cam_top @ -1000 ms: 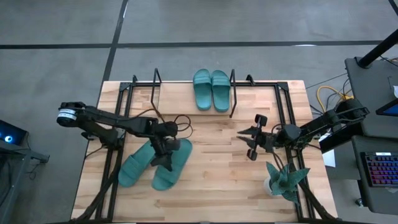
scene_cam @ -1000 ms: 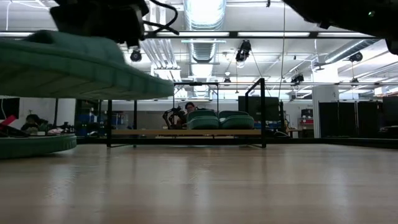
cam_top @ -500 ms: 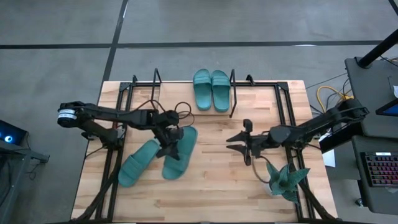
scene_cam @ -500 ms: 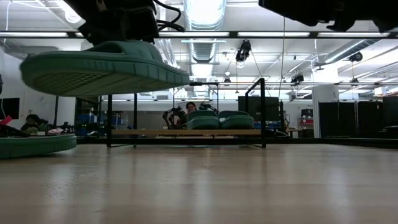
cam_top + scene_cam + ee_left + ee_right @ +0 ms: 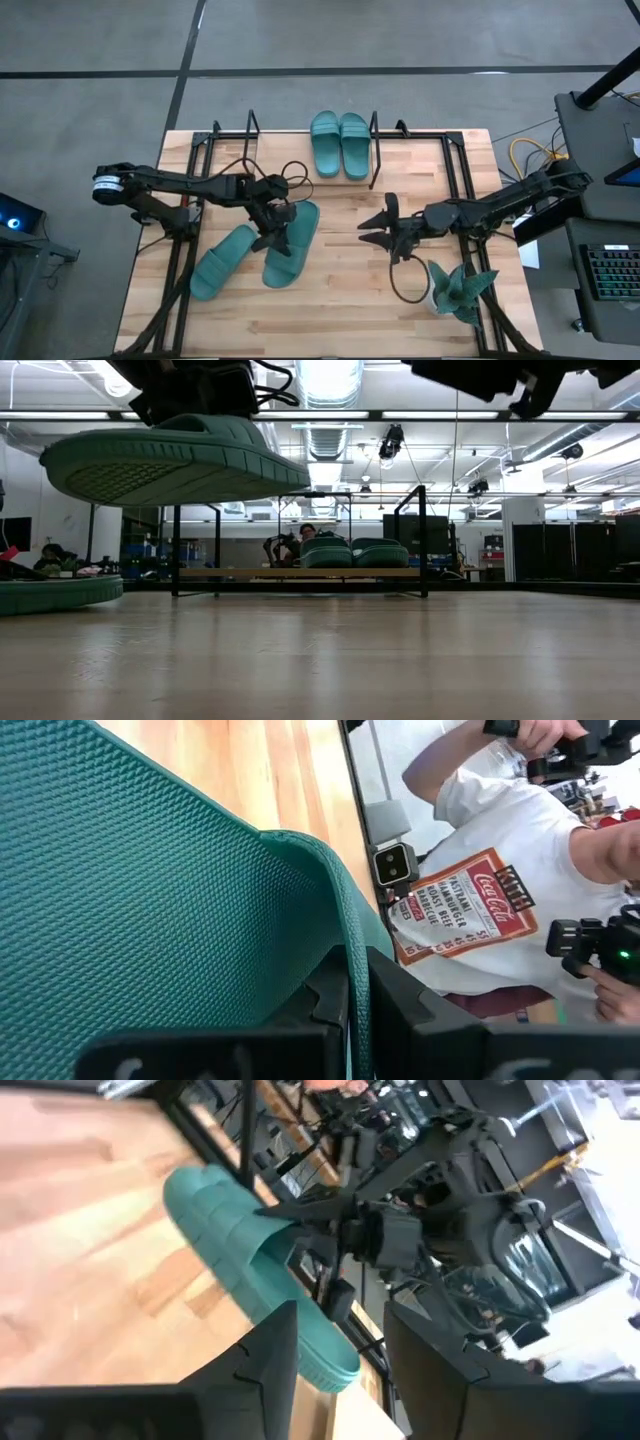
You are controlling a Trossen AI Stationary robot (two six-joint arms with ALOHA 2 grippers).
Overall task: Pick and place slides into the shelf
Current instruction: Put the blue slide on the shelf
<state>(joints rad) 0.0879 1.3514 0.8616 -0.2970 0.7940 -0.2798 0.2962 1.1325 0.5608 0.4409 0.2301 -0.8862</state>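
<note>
My left gripper (image 5: 272, 228): clamped shut on the edge of one slide, on the near-left side of the shelf; in my left wrist view the two dark fingers (image 5: 395, 1000) pinch a thin teal rim between them.
Held slide (image 5: 291, 243): lifted clear of the surface; in the low view its ribbed sole (image 5: 160, 465) hangs in the air, roughly level, nearer than the shelf and to its left.
My right gripper (image 5: 383, 229): open, fingers spread apart with nothing between them; it hovers above bare wood on the near-right side of the shelf, pointing toward the held slide. In my right wrist view the two fingers (image 5: 270, 1350) stand apart and the held slide shows beyond them, with my left arm on it.
Slide on the surface (image 5: 220, 262): lying flat just beside the held slide, on the side farther from the shelf's middle; I cannot tell whether the two touch. In the low view its edge (image 5: 55, 593) rests on the wood.
Shelf (image 5: 250, 135): black rod rack along the far edge of the surface, with upright loop ends.
Slides on the shelf (image 5: 339, 144): two, side by side and touching, toes pointing away from me, toward the shelf's right half (image 5: 352, 552).
Plant ornament (image 5: 457, 288): teal and spiky, on the surface well to the near-right of the shelf, close to my right arm.
Beyond the surface: a person in a white printed shirt (image 5: 480, 910), seen in my left wrist view.
</note>
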